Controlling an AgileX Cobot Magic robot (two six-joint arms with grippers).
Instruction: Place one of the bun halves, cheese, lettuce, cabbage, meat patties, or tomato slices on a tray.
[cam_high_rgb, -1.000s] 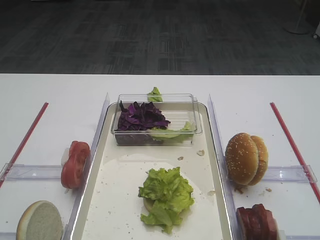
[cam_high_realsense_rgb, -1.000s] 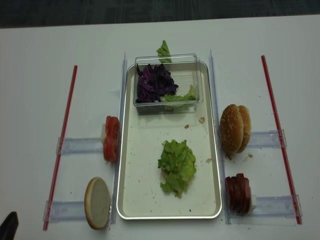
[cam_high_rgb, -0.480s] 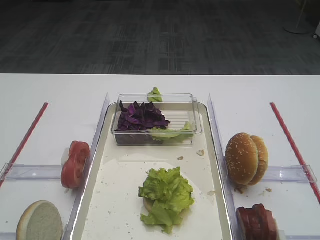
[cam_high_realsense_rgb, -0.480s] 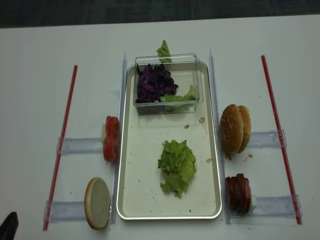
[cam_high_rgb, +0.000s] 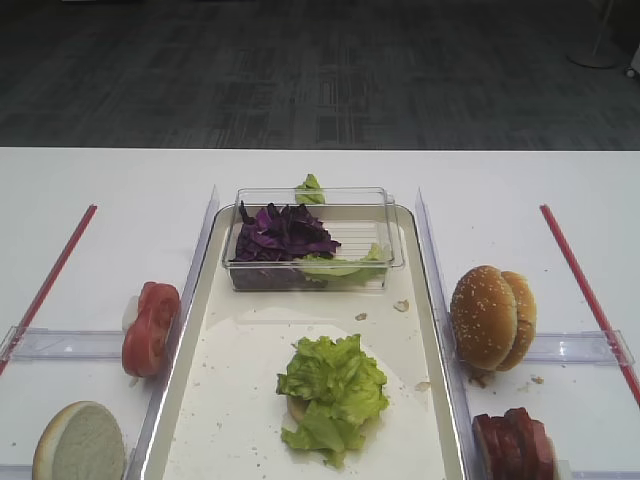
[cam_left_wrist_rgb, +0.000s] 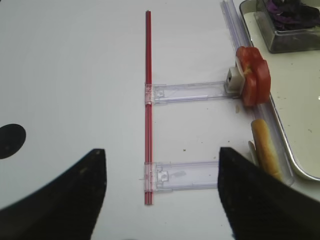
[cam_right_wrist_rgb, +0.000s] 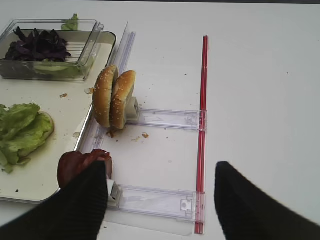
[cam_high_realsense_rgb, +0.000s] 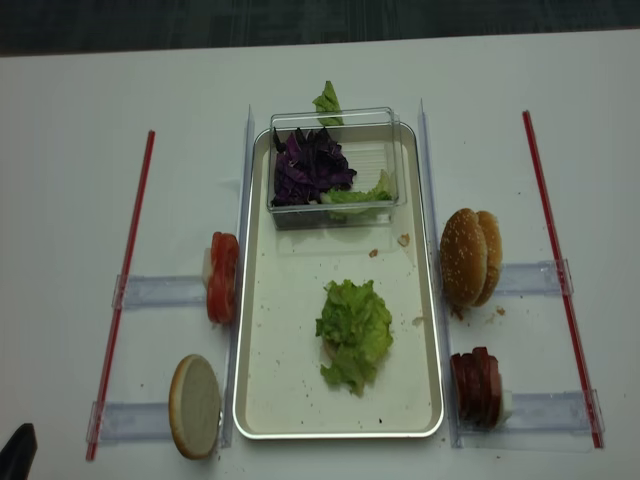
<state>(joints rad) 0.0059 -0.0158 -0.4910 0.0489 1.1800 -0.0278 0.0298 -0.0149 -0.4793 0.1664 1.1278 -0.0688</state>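
2 matte black jaws per wrist view (faintly ribbed) — broad, rounded.

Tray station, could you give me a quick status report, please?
Both grippers open, empty. Lettuce on bun half in tray. Nothing in the way.

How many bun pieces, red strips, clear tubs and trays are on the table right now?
Bun pieces: 4 (two seeded, one flat, one under the lettuce)
Red strips: 2
Clear tubs: 1
Trays: 1
Total: 8

Two overheads; wrist views flanking tray (cam_high_realsense_rgb: 340, 428)
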